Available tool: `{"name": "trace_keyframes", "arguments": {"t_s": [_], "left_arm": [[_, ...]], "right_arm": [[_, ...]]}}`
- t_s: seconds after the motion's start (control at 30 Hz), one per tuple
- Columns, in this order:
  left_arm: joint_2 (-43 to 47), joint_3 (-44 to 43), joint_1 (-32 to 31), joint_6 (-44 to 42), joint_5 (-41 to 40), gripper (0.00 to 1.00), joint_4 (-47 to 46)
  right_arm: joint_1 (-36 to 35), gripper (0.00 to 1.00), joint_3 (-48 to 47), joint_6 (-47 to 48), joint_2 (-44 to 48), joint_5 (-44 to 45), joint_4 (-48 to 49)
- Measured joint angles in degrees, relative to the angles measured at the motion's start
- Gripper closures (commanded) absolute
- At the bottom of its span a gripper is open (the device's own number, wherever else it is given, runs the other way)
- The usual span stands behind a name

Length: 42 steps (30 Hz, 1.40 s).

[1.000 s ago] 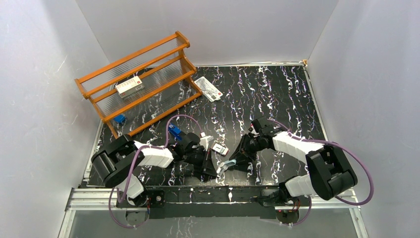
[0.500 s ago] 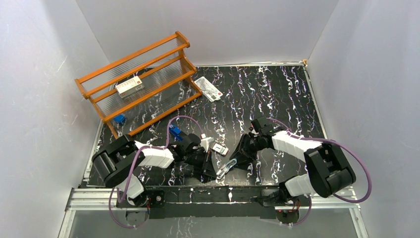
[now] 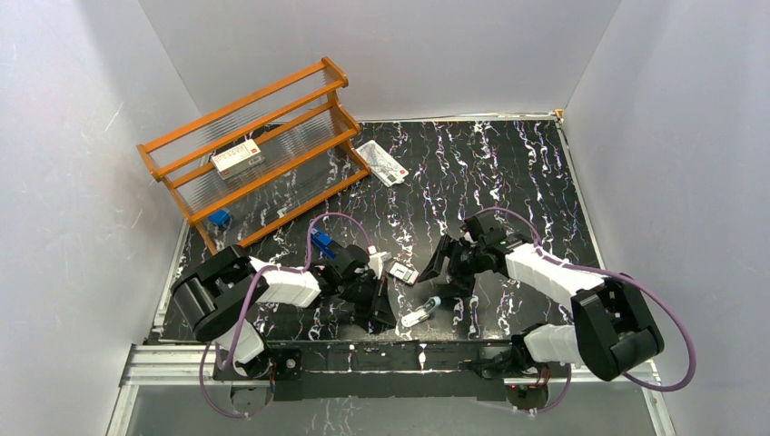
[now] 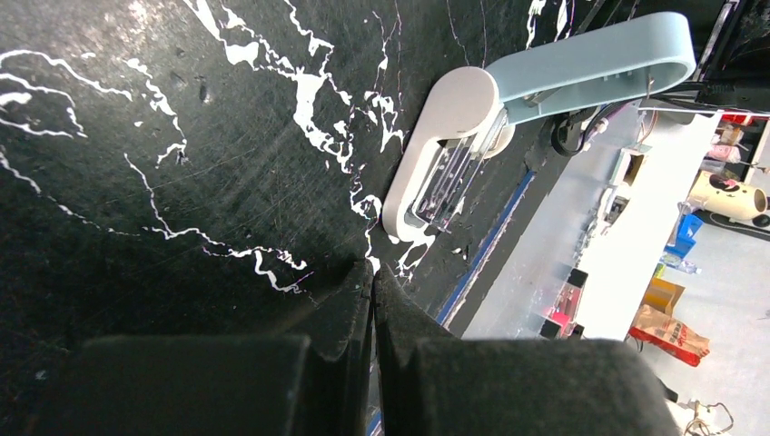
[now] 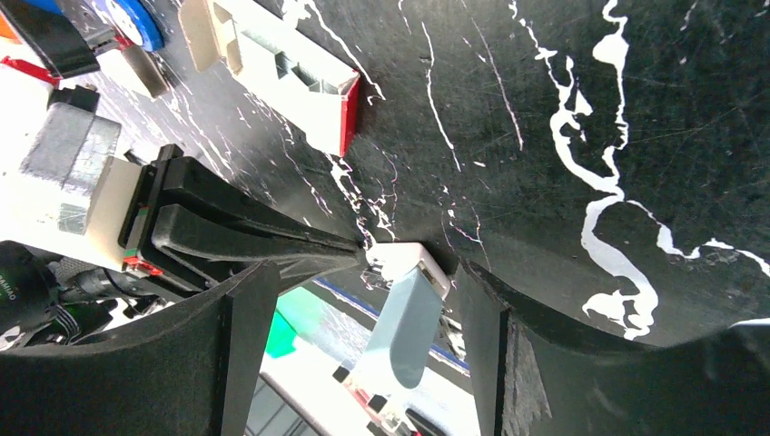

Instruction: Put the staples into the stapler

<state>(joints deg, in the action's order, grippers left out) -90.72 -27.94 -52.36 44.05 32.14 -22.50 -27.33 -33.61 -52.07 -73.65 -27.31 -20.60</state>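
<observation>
The stapler (image 3: pixel 420 313) lies on the black marbled table near the front edge. It is pale blue with a white base, and its lid (image 4: pixel 590 64) is swung open over the silvery channel (image 4: pixel 445 177). My left gripper (image 3: pixel 390 318) is shut on nothing, its tip (image 4: pixel 372 272) just short of the stapler's white end. My right gripper (image 3: pixel 442 283) stands open just behind the stapler, not touching it. In the right wrist view the stapler (image 5: pixel 404 327) shows between the spread fingers (image 5: pixel 481 345). The staples box (image 3: pixel 402 272), red and white with a pale tray (image 5: pixel 291 77), sits between the arms.
An orange wooden rack (image 3: pixel 254 145) at the back left holds a larger red-and-white box (image 3: pixel 237 158) and a small blue item (image 3: pixel 219 217). A flat white packet (image 3: pixel 381 162) lies behind. A blue object (image 3: pixel 320 242) sits by the left arm. The table's front rail (image 3: pixel 363 350) is close.
My right gripper has opened and let go of the stapler, then drawn back from it. The stapler now lies on the table. The left gripper stays shut in place.
</observation>
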Motion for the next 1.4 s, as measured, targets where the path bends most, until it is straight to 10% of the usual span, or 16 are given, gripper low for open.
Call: {"name": "trace_keyframes", "arguments": {"t_s": [0.37, 0.8, 1.4], "left_arm": [[-0.28, -0.74, -0.17, 0.92, -0.61, 1.0, 0.92], [5.35, -0.59, -0.44, 2.23, -11.02, 0.75, 4.74], [9.97, -0.15, 0.57, 3.34, -19.5, 0.73, 10.05]], "right_arm": [[-0.11, 0.19, 0.0, 2.89, 5.88, 6.03, -4.26], [-7.21, 0.2, -1.42, 12.37, 8.46, 7.87, -10.01], [-14.05, 0.58, -6.19, 20.59, 0.59, 8.74, -11.32]]}}
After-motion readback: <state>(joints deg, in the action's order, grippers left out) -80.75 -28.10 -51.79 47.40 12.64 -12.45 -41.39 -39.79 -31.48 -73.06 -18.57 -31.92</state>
